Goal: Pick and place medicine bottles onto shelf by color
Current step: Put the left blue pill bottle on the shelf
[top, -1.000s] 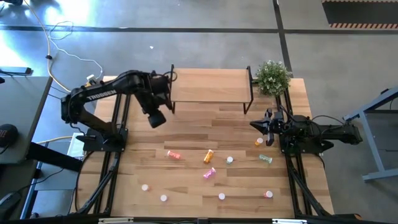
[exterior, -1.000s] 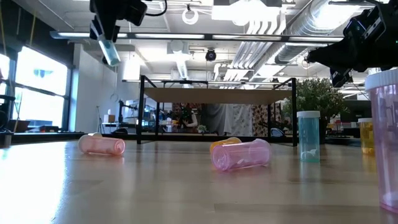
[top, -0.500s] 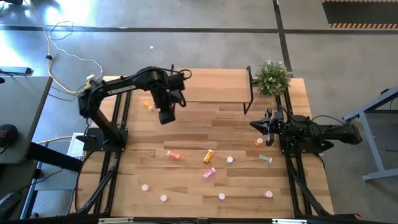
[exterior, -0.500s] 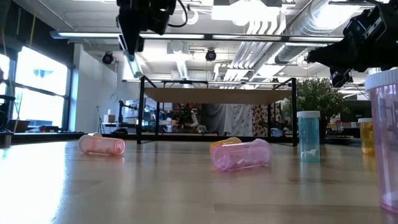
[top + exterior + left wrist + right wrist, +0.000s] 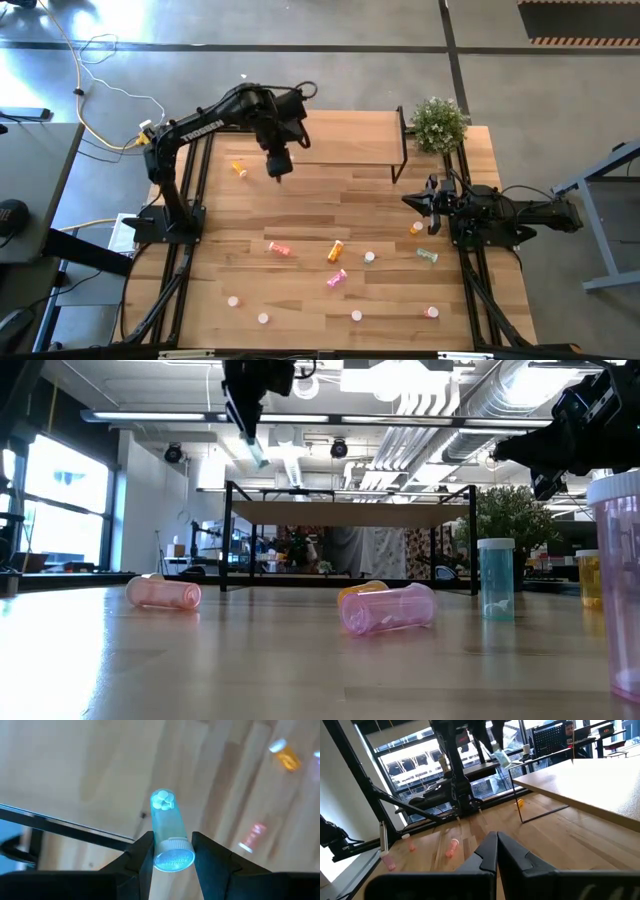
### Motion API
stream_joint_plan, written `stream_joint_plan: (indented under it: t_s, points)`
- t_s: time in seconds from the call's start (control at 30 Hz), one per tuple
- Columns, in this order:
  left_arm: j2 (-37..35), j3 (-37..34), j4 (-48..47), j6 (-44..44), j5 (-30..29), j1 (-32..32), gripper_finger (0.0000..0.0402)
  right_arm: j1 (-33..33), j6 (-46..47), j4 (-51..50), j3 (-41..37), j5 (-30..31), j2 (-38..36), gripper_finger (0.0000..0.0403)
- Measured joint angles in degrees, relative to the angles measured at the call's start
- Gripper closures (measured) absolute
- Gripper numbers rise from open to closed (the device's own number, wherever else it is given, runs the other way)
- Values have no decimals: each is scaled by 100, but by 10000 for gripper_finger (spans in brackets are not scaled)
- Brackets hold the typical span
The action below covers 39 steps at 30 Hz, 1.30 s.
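My left gripper [image 5: 278,168] is shut on a green medicine bottle [image 5: 167,827], high above the table just in front of the shelf's left end. The bottle also shows in the low view [image 5: 253,448]. The shelf [image 5: 340,138] is a light-wood board on black legs at the table's far side. Several other bottles lie or stand on the near half of the table, among them a pink one [image 5: 279,248] and an orange one [image 5: 336,250], both on their sides. My right gripper [image 5: 408,200] is shut and empty, above the table's right part. My left gripper pinches the green bottle at its white-capped end [image 5: 173,855] between its two fingers [image 5: 142,852]. The fingers point down at a slant, along the bottle. The bottle hangs tilted below them, its bottom end [image 5: 162,800] lowest, clear of the table and the shelf.
A potted plant [image 5: 438,122] stands at the shelf's right end. An orange bottle [image 5: 238,168] lies left of my left gripper. An orange bottle [image 5: 416,228] stands and a green one [image 5: 428,256] lies near my right gripper. Bare planks lie between the shelf and the bottles.
My left gripper has gone toward the table's right and far edge, toward the shelf's left end, carrying the green bottle high and clear of the table. The bottle has stayed in the hold, tilted. My right arm has kept still.
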Motion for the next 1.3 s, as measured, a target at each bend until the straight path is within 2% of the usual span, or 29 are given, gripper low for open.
stream_joint_plan:
  t_s: [0.27,0.5,0.57,0.93,1.3]
  points:
    - [20,324,-1,81,-82,305,291,0,281,4,0,3,1,403]
    - [152,324,-2,-283,275,554,291,-2,2092,28,0,36,0,403]
    - [241,326,-3,-299,361,554,291,-2,2312,37,0,127,0,403]
    - [697,324,-2,-497,365,501,291,-2,2352,45,0,235,2,403]
    - [731,324,-2,-689,92,549,291,0,2300,44,0,246,2,403]
